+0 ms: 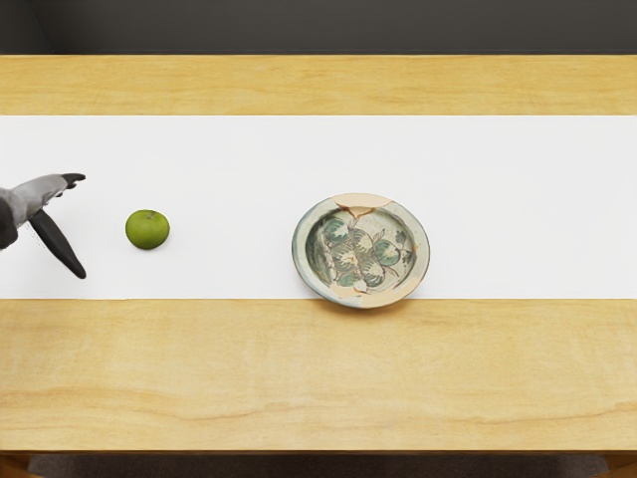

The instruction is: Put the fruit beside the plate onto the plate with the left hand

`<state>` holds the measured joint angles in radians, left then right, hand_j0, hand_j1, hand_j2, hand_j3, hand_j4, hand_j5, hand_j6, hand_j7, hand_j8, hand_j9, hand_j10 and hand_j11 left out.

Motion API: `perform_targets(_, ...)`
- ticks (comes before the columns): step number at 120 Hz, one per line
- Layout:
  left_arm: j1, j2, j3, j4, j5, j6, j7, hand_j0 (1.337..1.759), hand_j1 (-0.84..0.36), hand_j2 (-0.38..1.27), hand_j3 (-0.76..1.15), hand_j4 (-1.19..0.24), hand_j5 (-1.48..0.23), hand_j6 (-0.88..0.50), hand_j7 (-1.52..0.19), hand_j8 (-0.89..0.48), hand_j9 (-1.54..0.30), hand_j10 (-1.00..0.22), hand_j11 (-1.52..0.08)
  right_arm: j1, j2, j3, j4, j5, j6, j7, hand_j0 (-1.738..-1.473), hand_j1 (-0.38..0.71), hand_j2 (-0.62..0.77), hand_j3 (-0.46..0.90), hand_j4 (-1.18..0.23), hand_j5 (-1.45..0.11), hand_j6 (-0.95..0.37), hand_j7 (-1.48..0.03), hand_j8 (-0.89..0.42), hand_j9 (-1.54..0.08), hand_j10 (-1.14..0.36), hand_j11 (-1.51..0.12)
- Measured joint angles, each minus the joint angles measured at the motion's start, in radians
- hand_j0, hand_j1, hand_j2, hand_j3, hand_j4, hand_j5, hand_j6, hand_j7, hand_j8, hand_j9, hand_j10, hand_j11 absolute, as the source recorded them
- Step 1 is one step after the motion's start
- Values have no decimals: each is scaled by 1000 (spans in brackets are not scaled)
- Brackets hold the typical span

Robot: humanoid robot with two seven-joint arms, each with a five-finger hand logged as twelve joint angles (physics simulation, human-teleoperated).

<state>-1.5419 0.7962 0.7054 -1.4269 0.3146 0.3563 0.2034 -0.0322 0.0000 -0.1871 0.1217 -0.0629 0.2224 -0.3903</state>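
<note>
**Left hand** (35, 204): enters at the left edge of the tabletop (318, 378), over the white runner (498, 169) that crosses the tabletop from its left edge to its right edge. Only the forward part of the hand shows.

**Fingers** (58, 245): spread wide and holding nothing. One grey, dark-tipped digit points right, on the far side. A longer dark digit slants down and right, toward the near edge.

**Green fruit** (147, 229): round, lying on the runner in the left part of the tabletop, about midway between the far and near edges. It sits to the right of the open fingers and about level with the gap between the two digits. A strip of bare runner shows between the fruit and the nearest fingertip, so there is no contact. The fruit rests on the runner, not on the plate.

**Plate** (420, 254): patterned in green and cream, lying flat on the runner close to the tabletop's centre. Its near rim reaches the runner's near border. It stands well apart from the fruit, on the fruit's right.
</note>
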Motion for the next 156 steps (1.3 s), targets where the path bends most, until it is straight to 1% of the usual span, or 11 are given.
perform_targets(12, -28, -43, 20, -2, -7, 12, 3, 1658, 336, 3, 0, -13, -16, -14, -15, -14, -15, -13, -15, 0, 0, 0, 0, 0, 0, 0, -1658, -349, 0, 0, 0, 0, 0, 0, 0, 0, 0, 0)
perform_targets(23, -46, -102, 29, 1, -51, 17, 5, 1658, 336, 3, 0, -13, -15, -14, -15, -13, -15, -13, -15, 0, 0, 0, 0, 0, 0, 0, -1658, -349, 0, 0, 0, 0, 0, 0, 0, 0, 0, 0)
perform_targets(32, -47, -147, 33, 15, -74, 29, 6, 1658, 334, 3, 0, -14, -17, -14, -17, -14, -17, -14, -17, 0, 0, 0, 0, 0, 0, 0, -1658, -349, 0, 0, 0, 0, 0, 0, 0, 0, 0, 0)
perform_targets(39, -45, -178, 35, 22, -91, 68, 6, 1658, 330, 4, 0, -18, -22, -18, -22, -18, -22, -18, -22, 0, 0, 0, 0, 0, 0, 0, -1658, -349, 0, 0, 0, 0, 0, 0, 0, 0, 0, 0)
perform_targets(53, -40, -192, 39, 30, -106, 121, 6, 1658, 289, 11, 0, -51, -66, -52, -66, -51, -66, -51, -66, 0, 0, 0, 0, 0, 0, 0, -1658, -349, 0, 0, 0, 0, 0, 0, 0, 0, 0, 0)
perform_targets(58, -22, -202, 39, 34, -109, 136, 6, 1658, 268, 14, 0, -69, -89, -69, -89, -69, -89, -69, -89, 0, 0, 0, 0, 0, 0, 0, -1658, -349, 0, 0, 0, 0, 0, 0, 0, 0, 0, 0)
perform_targets(81, 13, -236, 36, 49, -109, 165, 5, 1658, 166, 31, 0, -153, -199, -154, -199, -154, -199, -153, -199, 0, 0, 0, 0, 0, 0, 0, -1658, -349, 0, 0, 0, 0, 0, 0, 0, 0, 0, 0)
perform_targets(111, 19, -260, 30, 52, -108, 206, 5, 1658, 88, 44, 0, -218, -283, -219, -283, -219, -283, -218, -283, 0, 0, 0, 0, 0, 0, 0, -1658, -349, 0, 0, 0, 0, 0, 0, 0, 0, 0, 0)
perform_targets(156, 39, -290, 29, 53, -107, 216, 5, 1658, -36, 65, 0, -322, -418, -322, -418, -322, -418, -322, -418, 0, 0, 0, 0, 0, 0, 0, -1658, -349, 0, 0, 0, 0, 0, 0, 0, 0, 0, 0)
